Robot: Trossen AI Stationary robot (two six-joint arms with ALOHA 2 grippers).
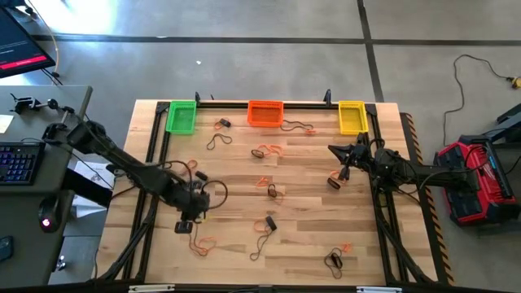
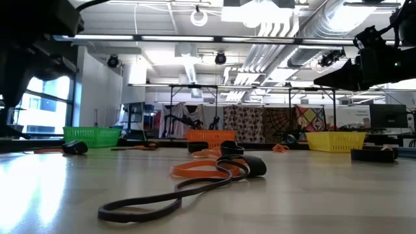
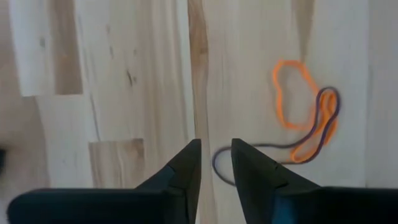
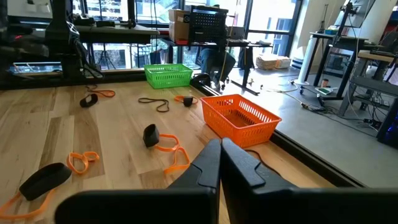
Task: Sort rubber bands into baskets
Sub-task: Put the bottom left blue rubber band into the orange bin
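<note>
Rubber bands lie scattered flat on the wooden table (image 1: 309, 236). The green basket (image 1: 181, 116), orange basket (image 1: 264, 113) and yellow basket (image 1: 351, 116) stand along the far edge. My left gripper (image 1: 186, 225) hangs over the near left part of the table, pointing down. It is a little open above one end of a dark band (image 3: 219, 167), which is tangled with an orange band (image 3: 292, 99). It does not touch the band. My right gripper (image 1: 334, 150) is held level above the right part of the table. It is shut and empty (image 4: 219, 163) and points toward the orange basket (image 4: 239, 118).
More bands lie near the table's middle (image 1: 269, 189) and near edge (image 1: 334, 260). A dark and orange tangle (image 2: 214, 170) lies close in the low view. A black frame rail (image 1: 269, 103) runs behind the baskets. A desk with a keyboard (image 1: 18, 161) stands left of the table.
</note>
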